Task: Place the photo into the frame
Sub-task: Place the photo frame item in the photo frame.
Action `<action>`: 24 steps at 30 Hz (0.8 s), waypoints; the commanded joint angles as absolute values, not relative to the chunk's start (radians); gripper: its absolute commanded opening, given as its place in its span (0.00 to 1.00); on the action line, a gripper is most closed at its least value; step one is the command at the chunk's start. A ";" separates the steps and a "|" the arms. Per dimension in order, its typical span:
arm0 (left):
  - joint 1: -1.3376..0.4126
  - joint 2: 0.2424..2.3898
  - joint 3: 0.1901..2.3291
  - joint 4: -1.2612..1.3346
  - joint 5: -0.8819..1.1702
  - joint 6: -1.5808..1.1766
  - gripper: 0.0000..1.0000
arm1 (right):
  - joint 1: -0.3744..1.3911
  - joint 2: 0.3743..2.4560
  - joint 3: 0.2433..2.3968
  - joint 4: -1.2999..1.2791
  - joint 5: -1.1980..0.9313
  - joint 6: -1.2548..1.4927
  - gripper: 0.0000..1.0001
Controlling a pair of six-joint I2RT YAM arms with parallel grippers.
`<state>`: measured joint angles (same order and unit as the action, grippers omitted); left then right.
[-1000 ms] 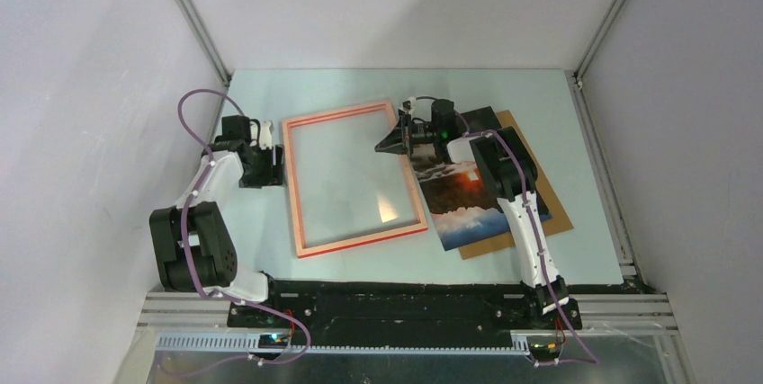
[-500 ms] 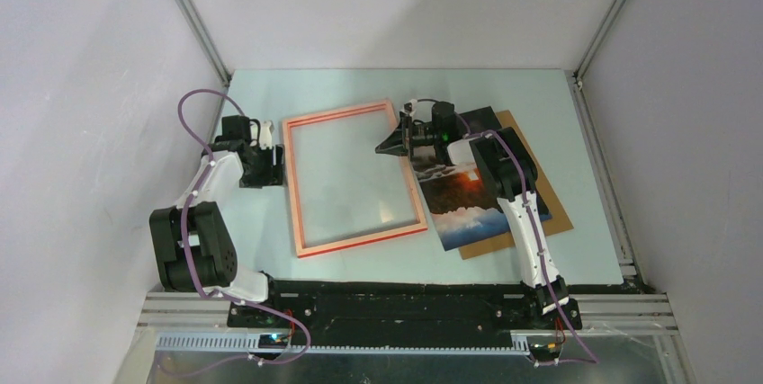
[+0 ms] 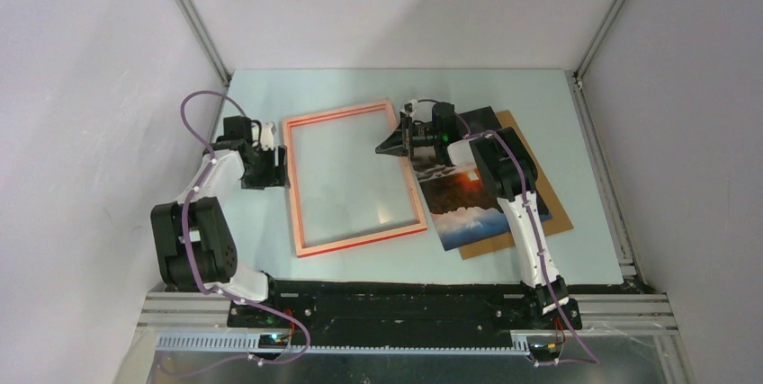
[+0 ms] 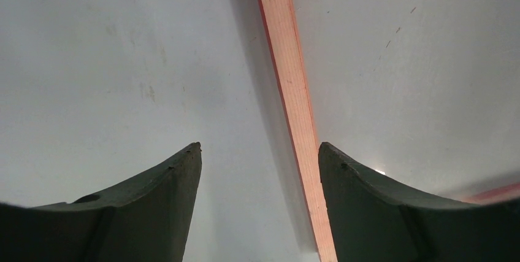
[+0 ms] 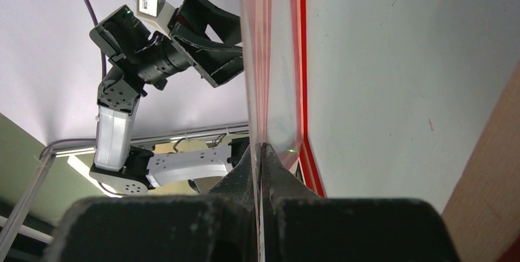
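My right gripper has its jaws pressed fully together. The thin edge of the clear pane runs straight out from between the tips, so I judge it is pinching that sheet just inside the right rail of the thin rectangular frame, which is red-fronted and pale wood-coloured. My left gripper stands wide, straddling the frame's left rail without clamping it, and the rail sits nearer one finger than the other. The frame lies flat on the pale table. The glossy rectangular photo, dark rock under an orange sun, lies just right of the frame on the plain brown backing board, partly beneath my right arm. My worry is the pinch: with so little pane between the tips, a lift could let it slip or flex. With the left jaws unclosed, the whole frame could skid rightward onto the photo.
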<state>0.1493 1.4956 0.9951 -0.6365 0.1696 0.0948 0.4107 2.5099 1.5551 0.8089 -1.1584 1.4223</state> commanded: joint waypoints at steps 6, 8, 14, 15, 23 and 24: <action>0.150 1.560 1.004 -0.615 0.242 0.075 0.75 | 0.418 2.522 1.597 0.826 -1.155 1.391 0.00; 0.147 1.582 1.005 -0.616 0.254 0.071 0.75 | 0.418 2.522 1.600 0.816 -1.155 1.385 0.00; 0.137 1.634 1.014 -0.616 0.306 0.065 0.66 | 0.419 2.522 1.598 0.809 -1.155 1.378 0.00; 0.138 1.639 1.015 -0.616 0.313 0.064 0.62 | 0.419 2.522 1.598 0.808 -1.155 1.377 0.00; 0.135 1.689 1.019 -0.618 0.362 0.065 0.43 | 0.419 2.522 1.600 0.802 -1.155 1.370 0.00; 0.135 1.690 1.019 -0.618 0.363 0.065 0.42 | 0.419 2.523 1.600 0.802 -1.156 1.369 0.00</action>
